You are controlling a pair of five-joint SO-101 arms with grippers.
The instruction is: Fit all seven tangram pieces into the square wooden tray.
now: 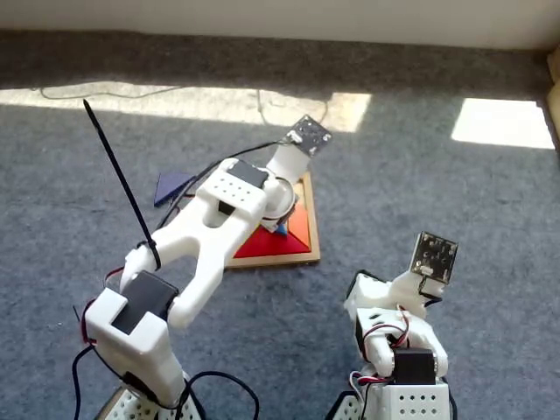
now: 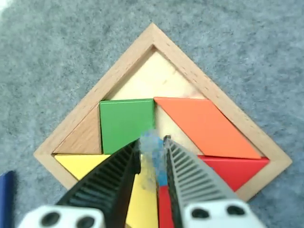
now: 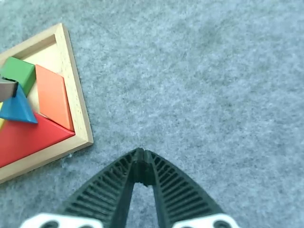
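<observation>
Step in hand: placing a small piece. The left gripper (image 2: 153,140) hangs over the middle of the tray (image 2: 209,91), jaws closed on a light blue triangle (image 2: 153,151). In the right wrist view the triangle (image 3: 18,109) hangs point-up above the pieces already laid and looks clear of the tray floor, though I cannot be certain.

Laid flat in the tray:
- green square (image 2: 126,123)
- orange parallelogram (image 2: 204,126)
- red triangle (image 2: 235,171)
- yellow triangle (image 2: 83,164)
- brown triangle (image 2: 84,137), next to the green square

Two gaps show bare wood: a small wedge between the green square and the orange parallelogram, directly ahead of the fingertips, and a larger triangle in the far corner.

A dark blue triangle (image 1: 172,185) lies on the carpet (image 1: 420,157), just beside the tray and not yet in it.

The right gripper (image 3: 142,156) is pinched closed on nothing and sits over bare carpet, apart from the tray.

Judgement: five pieces are in, the sixth is in hand and the seventh is outside. The held triangle looks to suit the small wedge. The next move calls for turning it so its edges line up with the green and orange sides, then lowering it flat before letting go. Risk: nudging the green square or the orange parallelogram on the way down. The dark blue triangle should then suit the corner gap.
</observation>
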